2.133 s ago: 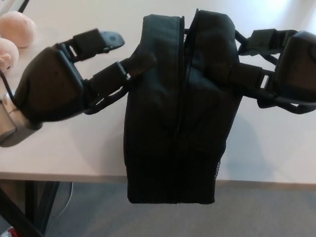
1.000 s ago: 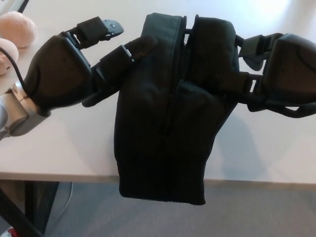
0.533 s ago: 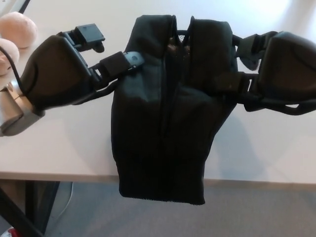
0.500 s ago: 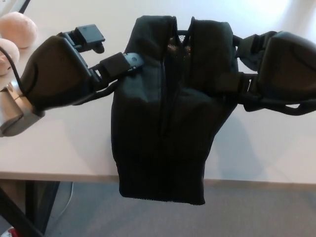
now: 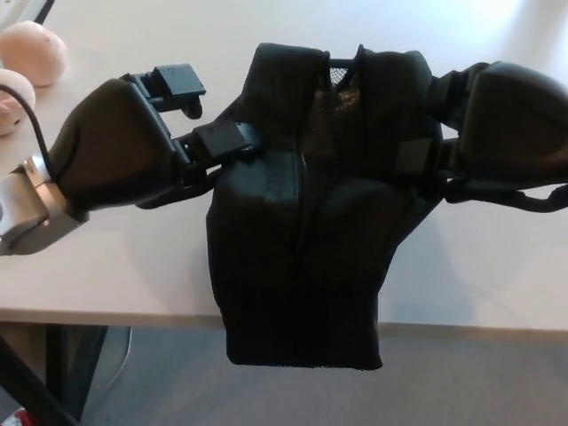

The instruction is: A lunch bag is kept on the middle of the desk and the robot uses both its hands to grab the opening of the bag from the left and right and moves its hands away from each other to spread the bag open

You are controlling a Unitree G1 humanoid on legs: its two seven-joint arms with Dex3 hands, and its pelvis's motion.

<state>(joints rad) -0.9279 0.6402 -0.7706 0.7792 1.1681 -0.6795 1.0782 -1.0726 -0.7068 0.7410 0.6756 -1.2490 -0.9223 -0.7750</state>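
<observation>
Two black hands were on the job, one at each side of a single black lunch bag (image 5: 302,231). The left hand (image 5: 120,155) came in from its side with one finger (image 5: 226,140) pressed flat against the bag's upper left edge, its tip right at the fabric. A second finger (image 5: 177,82) stuck up clear of the bag, touching nothing. So that hand was in contact with the bag, but whether it truly pinched the fabric could not be told from this angle. The right hand (image 5: 506,129) was tucked against the bag's upper right edge, with one finger (image 5: 417,158) laid across the front of the fabric and the rest hidden behind the bag; its grip could not be confirmed either.

Between the two hands, the bag's top showed one narrow gap along the zip, with a small patch of mesh (image 5: 339,78) peeking out at the very top. One seam ran down the middle of the bag's front.

The bag sat on one pale desk (image 5: 106,266), in the middle, with its lower end hanging past the near edge. Two pinkish rounded objects (image 5: 34,51) rested at the far left corner, well apart from the bag. Below the desk edge, grey floor (image 5: 479,382) was in sight.
</observation>
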